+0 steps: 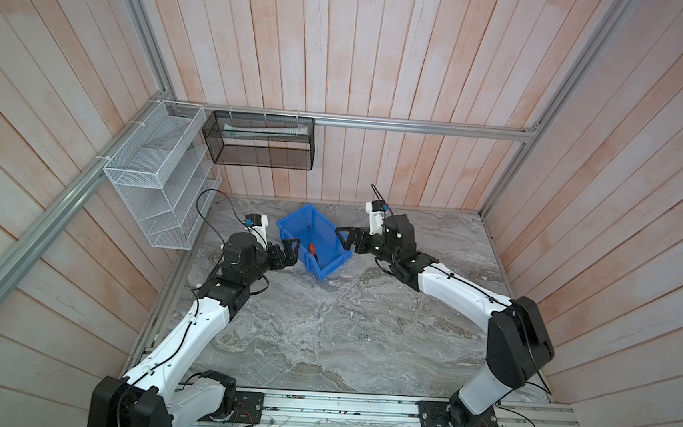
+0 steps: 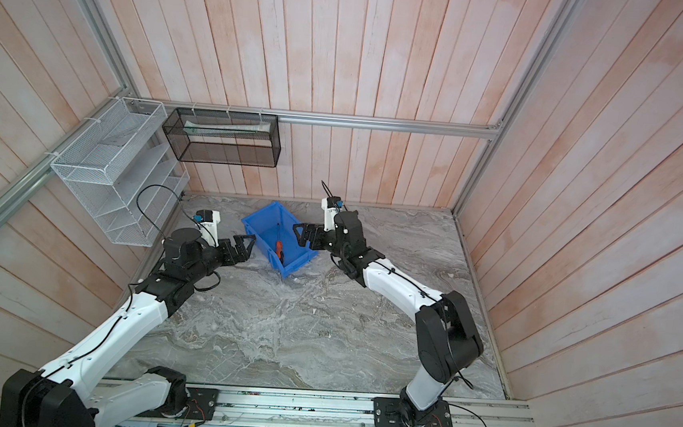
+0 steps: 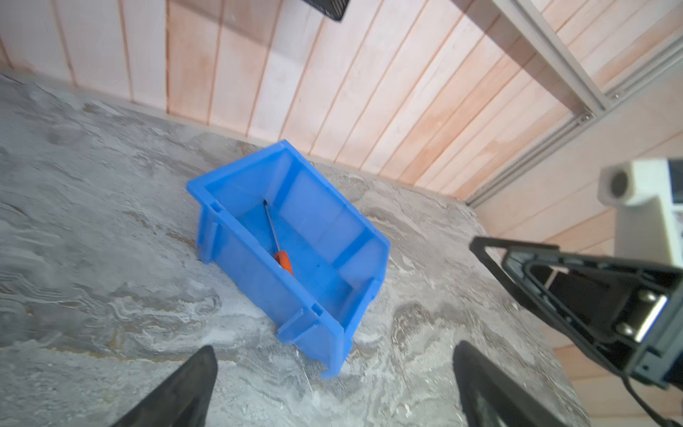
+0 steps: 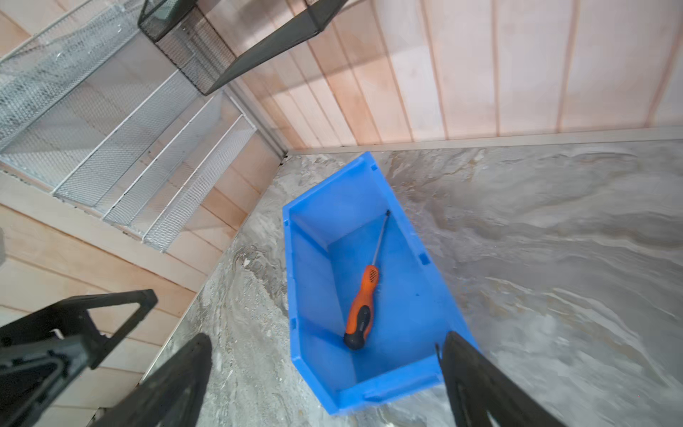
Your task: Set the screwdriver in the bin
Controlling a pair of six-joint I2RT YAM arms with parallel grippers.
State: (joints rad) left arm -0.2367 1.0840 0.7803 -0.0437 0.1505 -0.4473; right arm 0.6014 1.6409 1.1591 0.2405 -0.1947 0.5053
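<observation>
The blue bin [image 1: 329,263] sits on the marble tabletop near the back wall, turned at an angle. The orange-and-black screwdriver [image 1: 312,250] lies flat on the bin's floor, its thin shaft pointing toward the tall back wall; it shows clearly in the right wrist view [image 4: 364,307] and in the left wrist view [image 3: 282,260]. My right gripper [image 1: 344,239] hovers just right of the bin, open and empty, apart from the screwdriver. My left gripper [image 1: 290,252] is open beside the bin's left wall, holding nothing. Both top views show the screwdriver [image 2: 278,248] inside the bin [image 2: 298,261].
A white wire rack [image 1: 155,179] hangs on the left wall. A black mesh basket [image 1: 260,139] with a pale tube in it hangs on the back wall. Wooden walls close three sides, and an aluminium rail [image 1: 357,409] runs along the front edge.
</observation>
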